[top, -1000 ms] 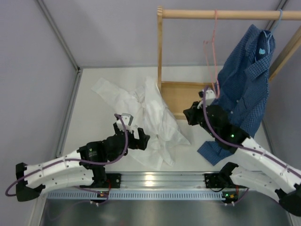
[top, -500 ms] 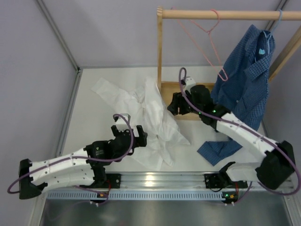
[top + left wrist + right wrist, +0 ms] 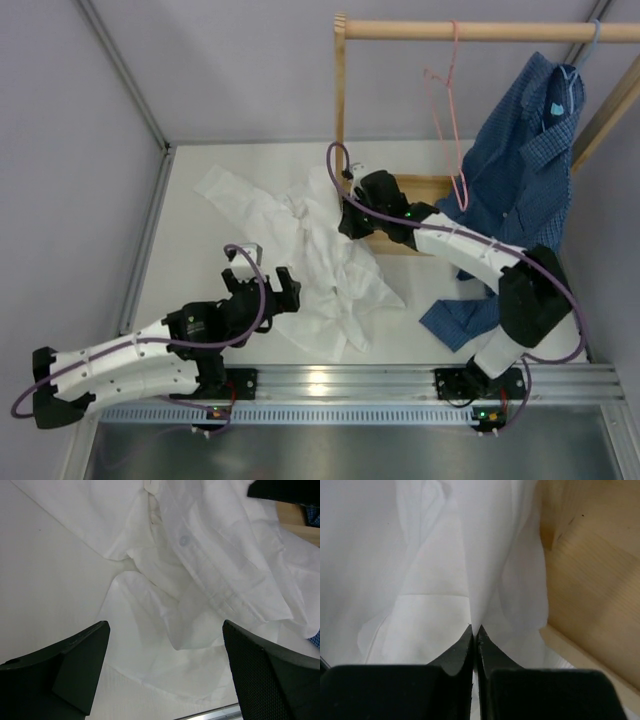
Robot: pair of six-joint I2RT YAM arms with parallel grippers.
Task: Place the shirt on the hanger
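The white shirt [image 3: 320, 265] lies crumpled on the table, its right edge against the wooden rack base. My right gripper [image 3: 347, 222] is shut on a fold of the shirt [image 3: 470, 570]; the fabric rises in a ridge from between its closed tips [image 3: 475, 628]. The pink hanger [image 3: 447, 110] hangs by its hook from the wooden rail, untouched. My left gripper [image 3: 262, 285] hovers open at the shirt's near-left edge, and the left wrist view shows cloth [image 3: 200, 580] spread beyond its wide-apart fingers [image 3: 80, 660] with nothing between them.
A wooden rack [image 3: 341, 110] with a flat base [image 3: 590, 570] stands behind the shirt. A dark blue checked shirt [image 3: 520, 190] on a light blue hanger [image 3: 590, 45] hangs at the right, trailing to the table. A metal rail [image 3: 330, 380] runs along the near edge.
My right arm has swung left from the blue shirt and hanger to the white shirt, opening on the way and closing on a fold. The pink hanger swung and settled. The left gripper shifted slightly.
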